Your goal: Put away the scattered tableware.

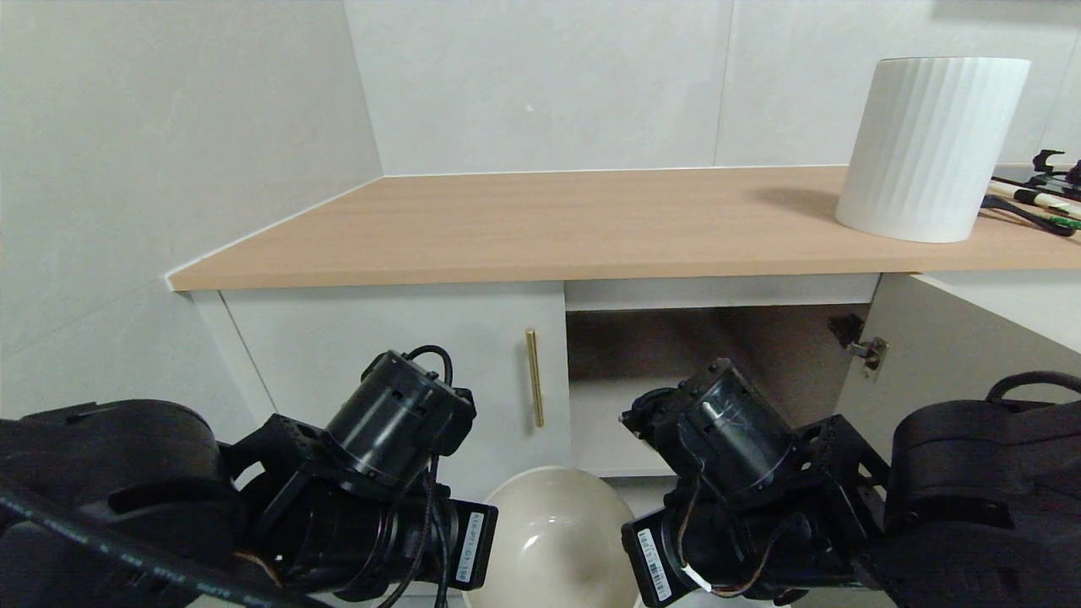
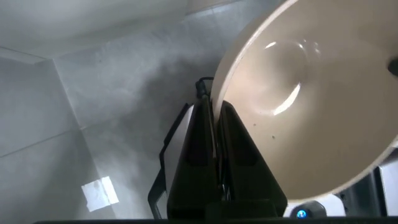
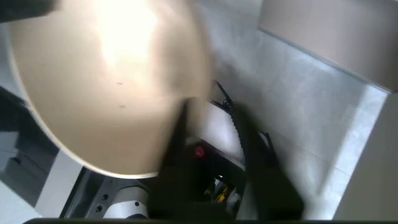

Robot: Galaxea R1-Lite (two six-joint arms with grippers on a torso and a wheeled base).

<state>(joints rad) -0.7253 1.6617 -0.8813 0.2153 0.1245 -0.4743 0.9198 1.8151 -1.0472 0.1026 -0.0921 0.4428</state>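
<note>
Left claw: the left claw (image 2: 216, 111) has its two dark fingers (image 2: 200, 146) pressed close together, pinching the rim of the bowl (image 2: 311, 93)
Bowl: cream and glossy, tilted, its hollow facing this claw's camera; it sits between the two arms, on the left claw's right and the right claw's left, low in front of the cabinet (image 1: 553, 532)
Right claw: the right claw (image 3: 211, 121) has its fingers (image 3: 249, 146) only a little apart and closing; the bowl's underside (image 3: 106, 81) lies just beside one finger, and I cannot tell whether they touch
Closed door: a white cabinet door (image 1: 380, 329) stands beyond the left claw, with an upright gold handle (image 1: 534, 377) at its right edge
Open compartment: beyond the right claw the cabinet's inside (image 1: 701, 355) is dark; its door (image 1: 954, 338) is swung out to the right on a metal hinge (image 1: 866, 344)
Bench: the wood-topped bench (image 1: 549, 224) runs above both claws, into a corner of pale walls
Container: a tall white ribbed container (image 1: 929, 148) stands upright on the bench, above and right of the right claw
Utensils: a few long utensils (image 1: 1034, 203) lie on the bench just right of the container, well apart from both claws
</note>
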